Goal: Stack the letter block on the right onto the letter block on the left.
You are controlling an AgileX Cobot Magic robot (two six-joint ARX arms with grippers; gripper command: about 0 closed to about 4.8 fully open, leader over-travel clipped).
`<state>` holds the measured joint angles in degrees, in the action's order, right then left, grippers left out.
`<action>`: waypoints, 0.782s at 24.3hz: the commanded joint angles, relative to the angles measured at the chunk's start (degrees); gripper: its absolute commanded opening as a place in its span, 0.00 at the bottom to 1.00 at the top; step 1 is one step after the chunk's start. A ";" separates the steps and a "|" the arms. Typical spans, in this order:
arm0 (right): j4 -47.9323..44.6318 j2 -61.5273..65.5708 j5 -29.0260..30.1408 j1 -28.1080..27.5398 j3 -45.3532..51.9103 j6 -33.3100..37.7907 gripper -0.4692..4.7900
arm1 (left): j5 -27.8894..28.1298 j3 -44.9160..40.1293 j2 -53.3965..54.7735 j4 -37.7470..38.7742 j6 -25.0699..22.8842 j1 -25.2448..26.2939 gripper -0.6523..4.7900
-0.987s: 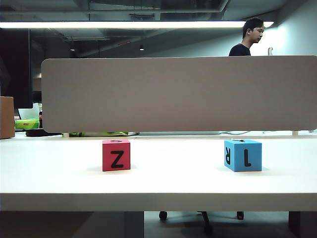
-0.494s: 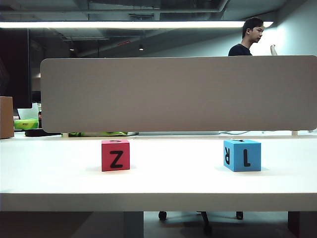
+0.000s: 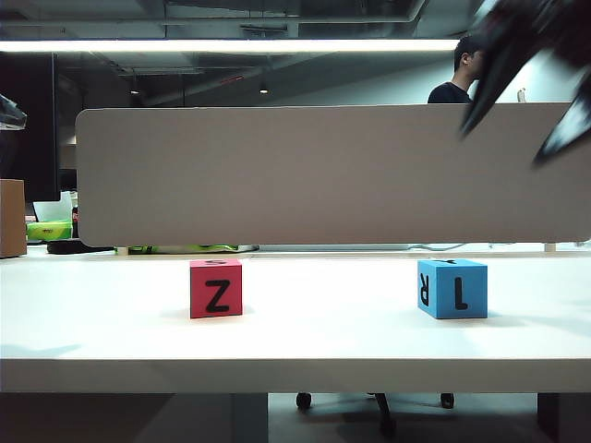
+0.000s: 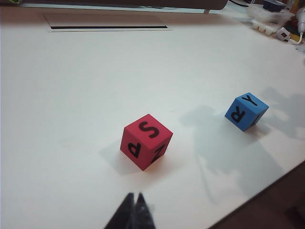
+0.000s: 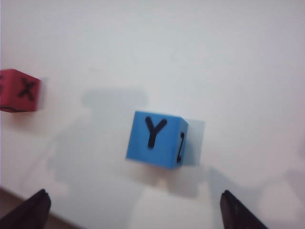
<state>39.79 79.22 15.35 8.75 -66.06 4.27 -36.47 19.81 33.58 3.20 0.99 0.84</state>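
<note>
The red letter block [image 3: 216, 288] stands on the left of the white table, its Z face towards the exterior camera. The blue letter block [image 3: 452, 289] stands on the right. My right gripper [image 3: 500, 148] hangs blurred high above the blue block, open and empty. In the right wrist view the blue block [image 5: 157, 138] lies ahead of the wide-apart fingers of the right gripper [image 5: 134, 192], with the red block [image 5: 19, 90] at the frame's edge. My left gripper [image 4: 134, 195] is shut and empty, short of the red block [image 4: 146, 141] and well above the table. The blue block [image 4: 246, 111] lies farther off.
A long grey partition panel [image 3: 332, 175] stands behind the table, with a person [image 3: 462, 69] beyond it. A cardboard box [image 3: 13, 218] sits at the far left. The table's front edge [image 3: 295, 374] runs close to both blocks. A cable slot [image 4: 108, 27] is set in the tabletop's far side.
The right gripper has swung into the exterior view at the top right, blurred and open. A shiny grey part has appeared at the left edge. Both blocks have stayed put.
</note>
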 commanded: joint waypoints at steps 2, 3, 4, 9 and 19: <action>3.15 17.31 -4.44 4.15 -9.20 -0.24 0.98 | -0.90 0.24 -0.15 -0.33 1.62 -0.13 0.11; 4.13 19.41 -5.22 4.63 -10.58 -0.24 0.99 | -1.09 0.24 -0.13 -0.22 1.60 -0.13 0.12; 5.27 21.42 -6.29 5.27 -11.89 -0.24 0.99 | -1.38 0.24 -0.13 -0.22 1.70 -0.13 0.12; 8.61 26.93 -10.56 7.52 -15.41 -0.33 1.00 | -4.42 0.24 -0.13 0.39 6.64 -0.13 0.12; 6.91 27.41 -12.59 8.44 -15.47 -0.44 0.64 | -5.79 0.24 -0.13 0.57 6.71 -0.11 0.12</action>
<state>47.46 106.78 2.44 17.04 -81.12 3.81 -41.85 19.81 33.58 4.10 7.53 0.82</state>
